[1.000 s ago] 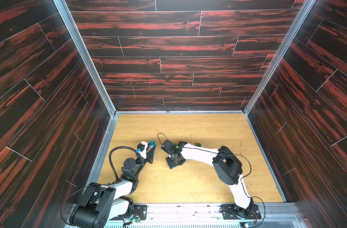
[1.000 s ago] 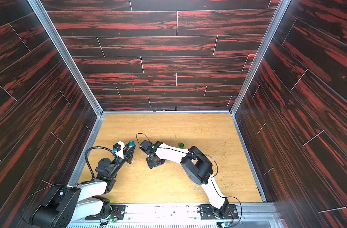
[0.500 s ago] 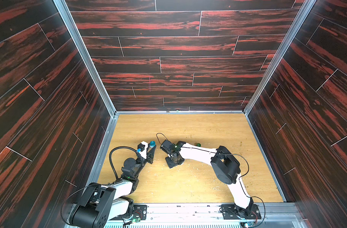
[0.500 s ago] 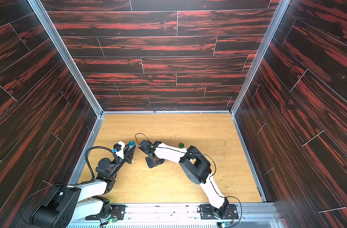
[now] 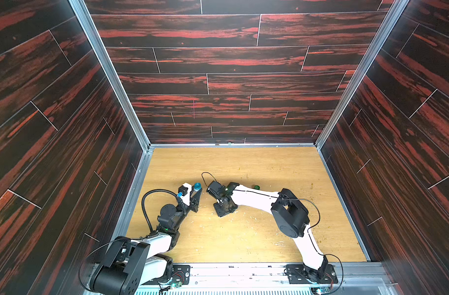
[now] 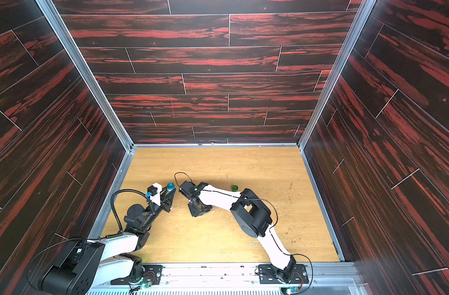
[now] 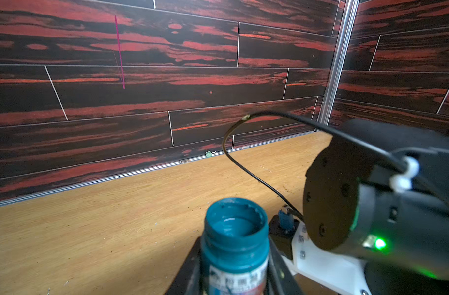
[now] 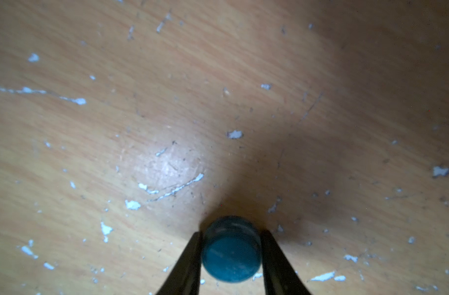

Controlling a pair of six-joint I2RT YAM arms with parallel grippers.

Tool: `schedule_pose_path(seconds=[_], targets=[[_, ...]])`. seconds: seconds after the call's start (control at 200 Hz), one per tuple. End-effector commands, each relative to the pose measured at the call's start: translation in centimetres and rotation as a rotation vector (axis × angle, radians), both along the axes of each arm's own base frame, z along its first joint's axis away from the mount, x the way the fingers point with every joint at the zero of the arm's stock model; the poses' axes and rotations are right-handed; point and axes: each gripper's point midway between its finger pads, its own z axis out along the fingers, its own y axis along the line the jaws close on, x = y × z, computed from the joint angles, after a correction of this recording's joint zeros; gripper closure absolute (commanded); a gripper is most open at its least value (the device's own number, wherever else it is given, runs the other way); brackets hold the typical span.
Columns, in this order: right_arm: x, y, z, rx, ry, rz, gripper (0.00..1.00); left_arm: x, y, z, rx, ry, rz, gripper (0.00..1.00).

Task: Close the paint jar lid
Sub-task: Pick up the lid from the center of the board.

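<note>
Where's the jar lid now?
Right wrist view: the lid sits between the fingers of the right gripper, right of the jar the left gripper holds.

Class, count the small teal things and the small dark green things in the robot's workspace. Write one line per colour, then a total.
Teal: 2 (paint jar, lid)
Dark green: 1 (small item, too small to identify)
Total: 3

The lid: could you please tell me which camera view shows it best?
The right wrist view: the lid sits close up, gripped on both sides by the right gripper. Both top views hide it under that gripper; the left wrist view shows only the open jar.
</note>
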Motion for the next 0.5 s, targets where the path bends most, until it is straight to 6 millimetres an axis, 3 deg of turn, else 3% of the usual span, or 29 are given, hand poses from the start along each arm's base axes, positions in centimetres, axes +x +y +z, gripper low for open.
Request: schedule_pose_path(seconds=[0.0, 0.12, 0.24, 0.491], targets=[[-0.5, -0.3, -0.9, -0.037, 0.020, 0.002, 0.63, -0.2, -0.1, 1.5, -0.008, -0.049, -0.015, 0.69], [-0.3, -0.5, -0.4, -0.036, 0.007, 0.000, 0.65, -0.3, -0.3, 1.6, -0.009, -0.047, -0.027, 0.69], [0.0, -0.9, 1.4, -0.015, -0.019, 0.004, 0.65, -0.5, -0.7, 1.6, -0.010, -0.041, -0.052, 0.69], [0.6, -3.1, 9.1, 0.086, -0.101, 0.029, 0.66, -1.0, -2.4, 2.4, -0.037, -0.019, -0.163, 0.69]])
